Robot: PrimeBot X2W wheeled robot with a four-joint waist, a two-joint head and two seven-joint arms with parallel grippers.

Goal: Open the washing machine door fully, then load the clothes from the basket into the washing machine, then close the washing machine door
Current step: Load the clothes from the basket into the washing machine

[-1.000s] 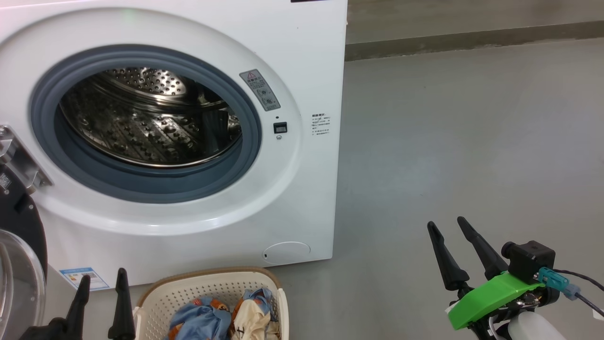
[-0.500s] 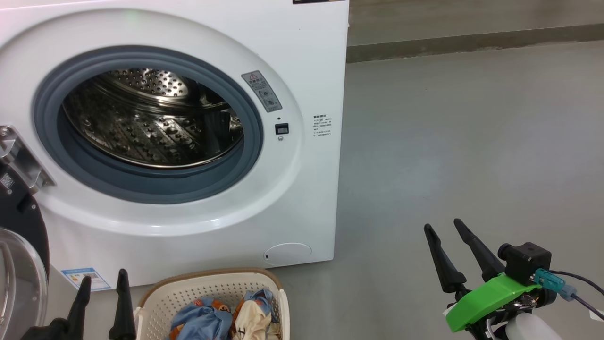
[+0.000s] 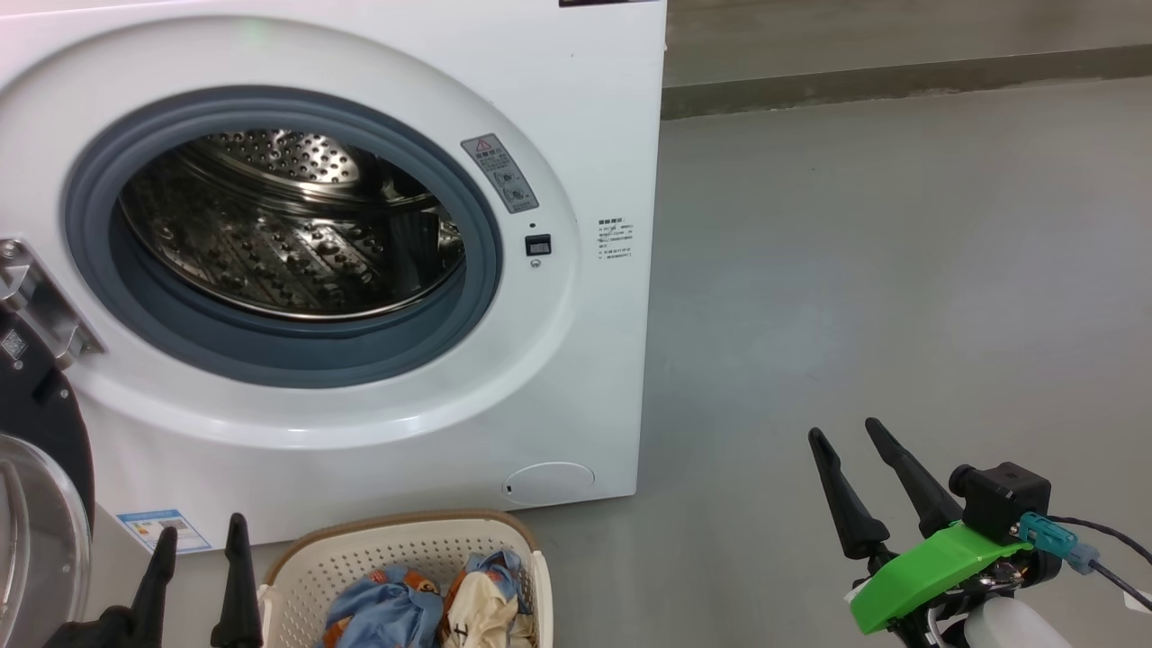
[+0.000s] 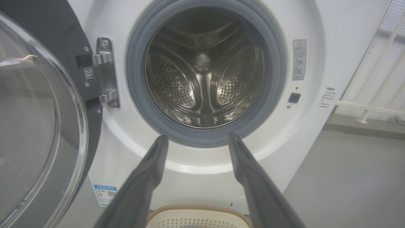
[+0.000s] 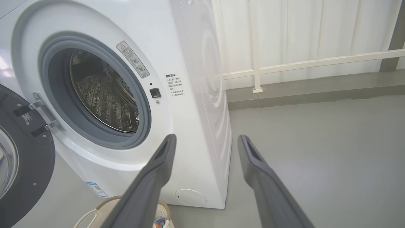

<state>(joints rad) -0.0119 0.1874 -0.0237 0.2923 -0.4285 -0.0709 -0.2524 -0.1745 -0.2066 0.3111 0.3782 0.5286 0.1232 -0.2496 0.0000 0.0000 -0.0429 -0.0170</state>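
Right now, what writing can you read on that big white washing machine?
Nothing quotable.
Grey rectangular sticker: warning triangle, print too small.
Black print on white washing machine front: too small.
Blue paper label: blurred.
White code tag on glossy black door: unreadable.

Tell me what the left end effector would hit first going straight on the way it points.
Likely the washing machine: the left end effector aims at its lower grey door seal, or just inside the drum; depth is unclear.

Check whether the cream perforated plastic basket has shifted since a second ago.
No. The basket sits just as far from the round flap on the white washing machine as before.
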